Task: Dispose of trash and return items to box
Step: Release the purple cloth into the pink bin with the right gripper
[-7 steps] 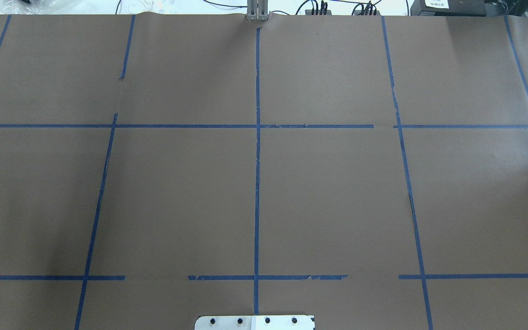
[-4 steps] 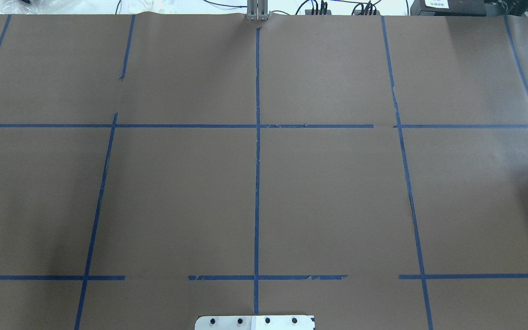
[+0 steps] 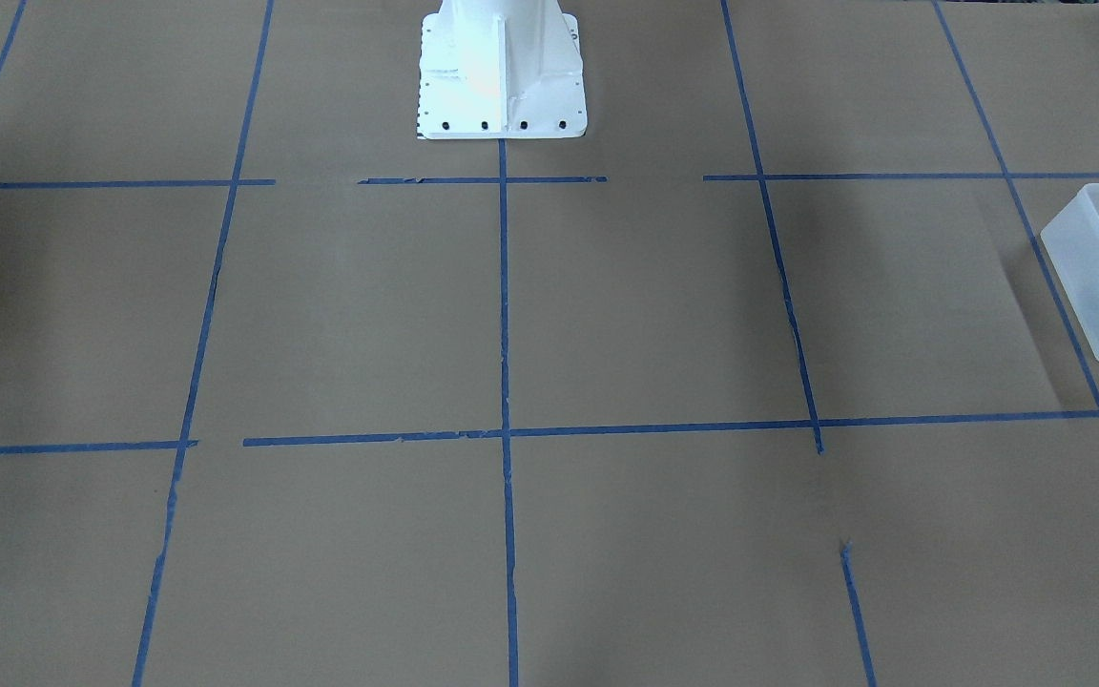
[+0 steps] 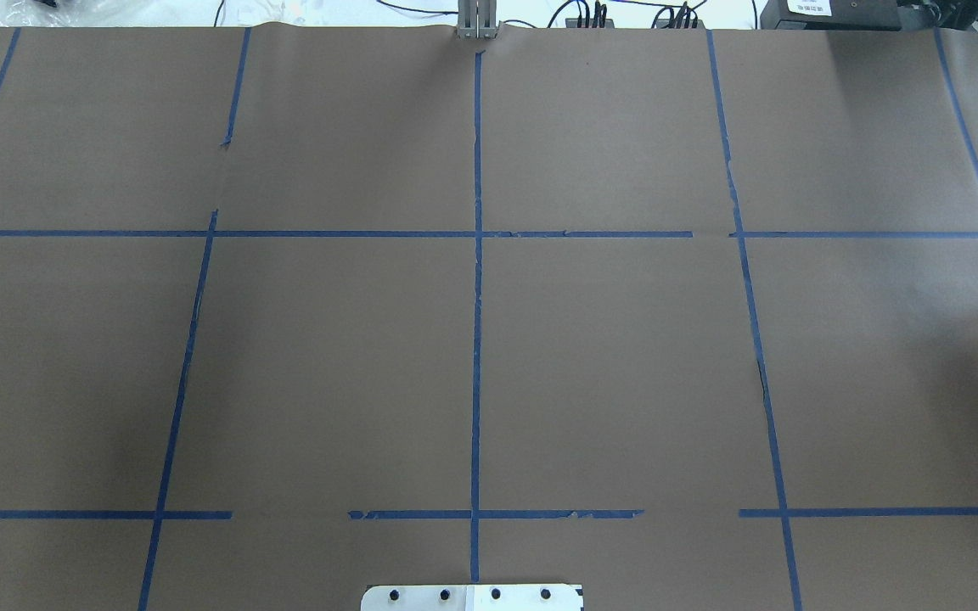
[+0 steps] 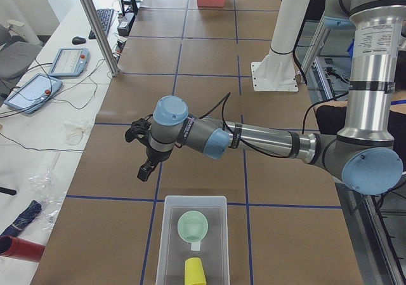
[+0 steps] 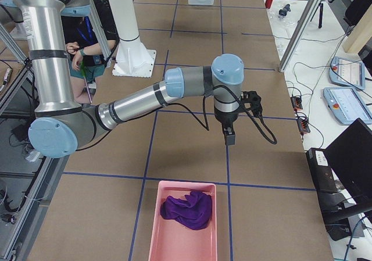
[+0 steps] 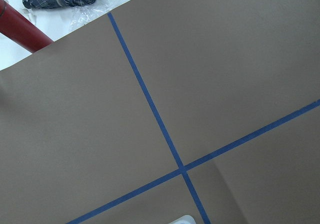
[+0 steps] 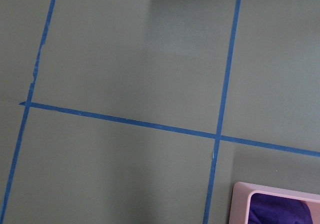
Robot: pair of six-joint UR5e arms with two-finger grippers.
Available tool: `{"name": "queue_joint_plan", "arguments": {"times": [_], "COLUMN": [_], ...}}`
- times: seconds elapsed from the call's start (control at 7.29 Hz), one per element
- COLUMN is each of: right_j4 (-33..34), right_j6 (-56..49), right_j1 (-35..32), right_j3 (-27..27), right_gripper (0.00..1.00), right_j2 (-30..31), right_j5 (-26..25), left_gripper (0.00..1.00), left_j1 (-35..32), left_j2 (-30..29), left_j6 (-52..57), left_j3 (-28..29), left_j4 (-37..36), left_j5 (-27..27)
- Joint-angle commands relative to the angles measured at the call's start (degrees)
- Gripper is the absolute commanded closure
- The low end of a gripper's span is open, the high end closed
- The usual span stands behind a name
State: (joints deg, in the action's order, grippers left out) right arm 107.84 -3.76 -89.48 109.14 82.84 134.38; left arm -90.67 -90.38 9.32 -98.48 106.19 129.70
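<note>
Left gripper (image 5: pixel 145 169), right gripper (image 6: pixel 230 138): state unclear; bin (image 5: pixel 194 199) holds bowl (image 5: pixel 192 225), cup (image 5: pixel 195 271); tray (image 6: pixel 153 238) holds cloth (image 6: pixel 187 208)

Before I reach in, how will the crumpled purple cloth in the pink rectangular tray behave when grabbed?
The crumpled purple cloth shows soft folds, so probably floppy, sagging from the jaws. It looks light, unlikely to roll. Heaped in the pink rectangular tray, one pinch might lift only a fold.

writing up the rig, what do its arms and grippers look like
The left arm and right arm are silver tubes with grey joints and pale-blue caps; a black cable loops along each forearm. The left gripper and right gripper are black.
</note>
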Motion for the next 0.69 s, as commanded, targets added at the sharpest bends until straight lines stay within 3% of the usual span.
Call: {"name": "queue_joint_plan", "arguments": {"times": [0.0,0.55], "right_j4": [0.44,0.79], "right_j6": [0.51,-0.28], "right_j1": [6.21,7.65], "right_j3": [-0.14,-0.67], "right_gripper": [0.00,0.00], "right_j2": [0.57,4.00], "right_j5": [-1.05,0.00], "left_gripper": [0.00,0.00], "left_j1": [0.14,0.93], "left_j2": [-0.41,-6.92], "left_j6": [-0.18,0.08], "left_j3": [0.30,6.46], "left_j4": [-1.50,-21.78], "left_j5": [-0.32,1.09]}}
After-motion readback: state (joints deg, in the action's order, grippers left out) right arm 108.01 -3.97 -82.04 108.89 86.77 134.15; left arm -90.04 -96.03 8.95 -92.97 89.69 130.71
